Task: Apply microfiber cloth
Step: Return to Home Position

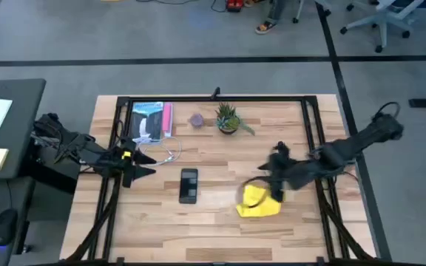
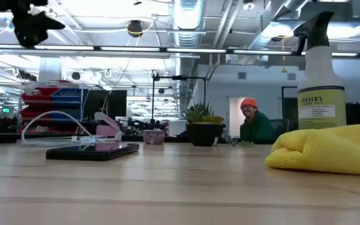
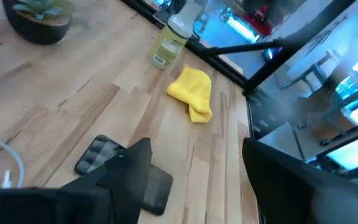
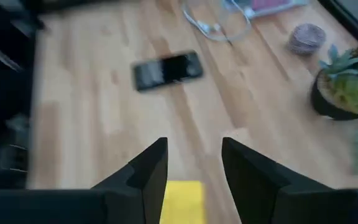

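Observation:
The yellow microfiber cloth (image 1: 259,202) lies bunched on the table toward its right near part; it also shows in the low view (image 2: 333,149) and the left wrist view (image 3: 192,92). My right gripper (image 1: 271,188) hovers just above the cloth's far edge, open; between its fingers (image 4: 194,163) a corner of the cloth (image 4: 183,201) shows below. The black smartphone (image 1: 188,185) lies flat near the table's middle. My left gripper (image 1: 145,171) hangs open above the table to the left of the phone, high in the low view (image 2: 36,25).
A spray bottle (image 2: 321,74) stands just beyond the cloth. A potted plant (image 1: 228,118), a small purple thing (image 1: 196,120), a package (image 1: 151,122) and a white cable (image 1: 166,154) lie along the far side. A person (image 2: 253,122) sits beyond the table.

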Tool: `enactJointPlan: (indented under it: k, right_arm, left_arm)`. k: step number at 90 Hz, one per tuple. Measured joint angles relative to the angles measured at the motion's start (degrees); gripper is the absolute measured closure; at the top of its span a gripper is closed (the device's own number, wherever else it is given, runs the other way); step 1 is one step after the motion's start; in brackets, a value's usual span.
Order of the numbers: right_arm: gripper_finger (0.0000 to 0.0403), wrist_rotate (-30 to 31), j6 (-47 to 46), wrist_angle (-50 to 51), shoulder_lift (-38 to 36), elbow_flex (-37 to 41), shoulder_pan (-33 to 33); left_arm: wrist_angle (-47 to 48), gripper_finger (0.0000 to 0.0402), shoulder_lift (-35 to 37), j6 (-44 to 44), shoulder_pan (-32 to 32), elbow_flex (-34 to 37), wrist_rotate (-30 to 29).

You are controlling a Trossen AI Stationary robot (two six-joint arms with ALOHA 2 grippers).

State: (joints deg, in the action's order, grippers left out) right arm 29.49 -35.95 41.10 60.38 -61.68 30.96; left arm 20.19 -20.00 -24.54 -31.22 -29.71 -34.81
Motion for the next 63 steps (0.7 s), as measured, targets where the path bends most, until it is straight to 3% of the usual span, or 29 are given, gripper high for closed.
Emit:
enactJointPlan:
  k: [14, 31, 50, 63]
  right_arm:
    - [0.0271, 0.2, -2.0, -9.3, -17.2, 14.4, 2.8]
    - [0.0271, -5.5, 1.3, -19.3, -36.9, 28.0, 3.5]
    - [0.0271, -6.0, 8.1, -22.5, -57.9, 37.8, 3.1]
    - [0.0271, -8.3, 10.8, -22.0, -59.9, 40.7, 2.2]
  left_arm:
    - [-2.7, 0.0169, 5.7, 0.1, 0.0, 5.3, 0.2]
    - [-11.6, 0.0169, 10.7, 2.7, 0.7, 10.7, 1.9]
    - [-20.6, 0.017, 10.5, 5.6, 7.8, 13.6, 6.9]
    - [-21.1, 0.0188, 9.5, 5.1, 16.2, 13.6, 14.0]
